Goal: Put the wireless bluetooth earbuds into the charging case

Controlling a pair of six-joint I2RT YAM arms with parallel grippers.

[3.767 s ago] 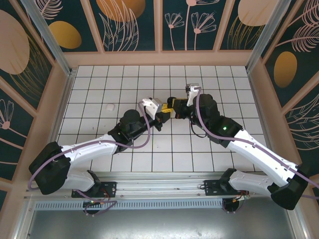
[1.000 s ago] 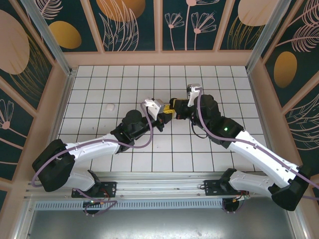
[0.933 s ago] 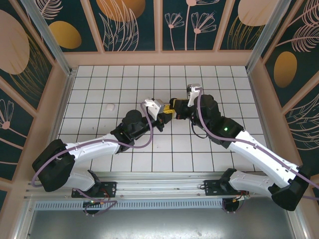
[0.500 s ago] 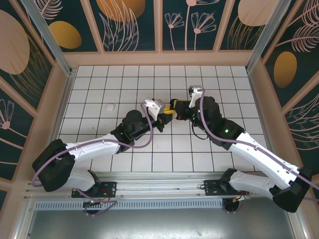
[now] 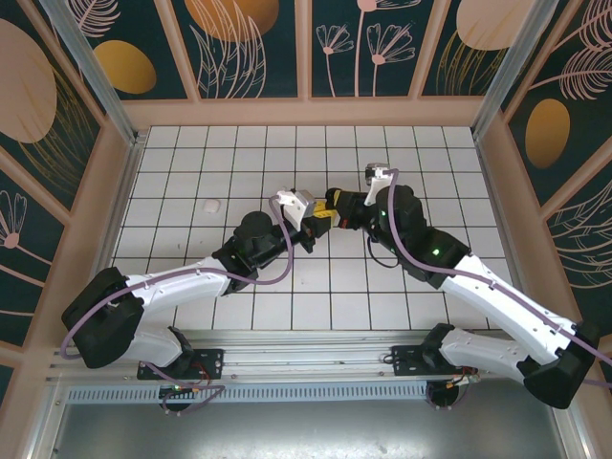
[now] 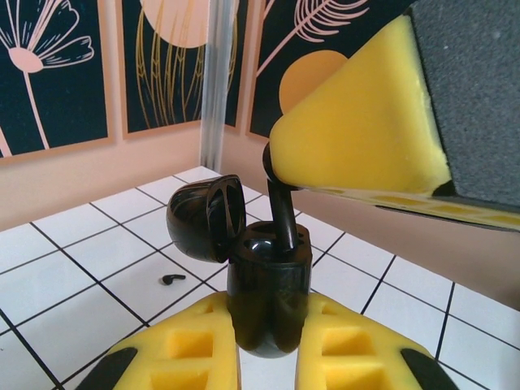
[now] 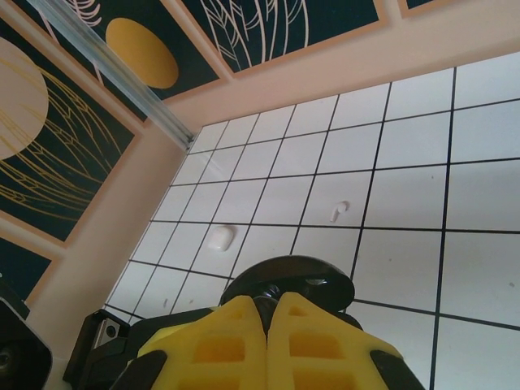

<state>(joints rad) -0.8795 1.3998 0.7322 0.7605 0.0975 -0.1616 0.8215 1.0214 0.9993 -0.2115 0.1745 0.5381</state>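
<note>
Squeezing the black charging case (image 6: 268,276) in the left gripper (image 6: 268,313), lid open. Pinching a black earbud (image 6: 282,213) in the clenched right gripper (image 7: 266,309), stem down in the case's hole. Hidden at the top behind those yellow fingers (image 6: 357,138); maybe not fully in.

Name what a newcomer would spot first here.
At centre the two hands meet: the left hand clamps an open black case upright, lid flipped aside, and the right hand holds a black bud with its tip in the case's top. Loose on the tiles lie a second black bud beside the case and a white bud farther off.
</note>
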